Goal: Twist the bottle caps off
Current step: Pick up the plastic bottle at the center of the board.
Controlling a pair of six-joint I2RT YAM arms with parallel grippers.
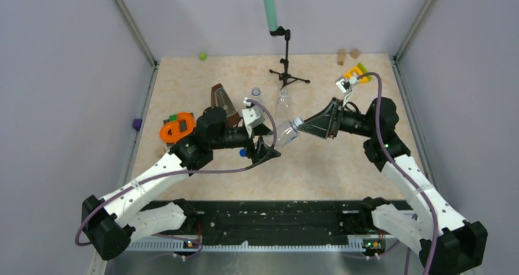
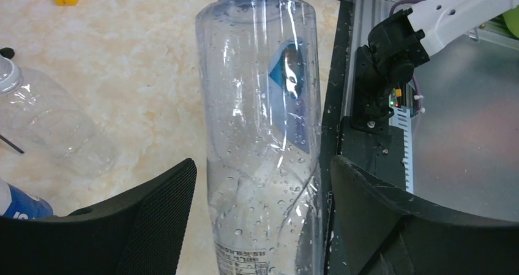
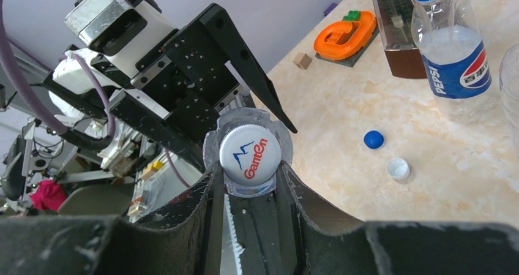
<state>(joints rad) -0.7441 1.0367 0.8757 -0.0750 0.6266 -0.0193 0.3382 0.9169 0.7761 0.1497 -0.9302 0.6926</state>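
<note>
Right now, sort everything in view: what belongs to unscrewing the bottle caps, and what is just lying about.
Job: bluish clear plastic bottle with its white printed screw cap; blue-and-white-labelled clear bottle; plain clear bottle; loose dark blue cap; loose white cap.
Lying about: orange plastic piece; brown wedge-shaped box; small wooden blocks; small green cube; black tripod stand.

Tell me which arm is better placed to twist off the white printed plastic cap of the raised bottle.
Probably right. The right fingers pinch the white printed plastic cap; the left fingers stand open either side of the clear bluish plastic bottle.
</note>
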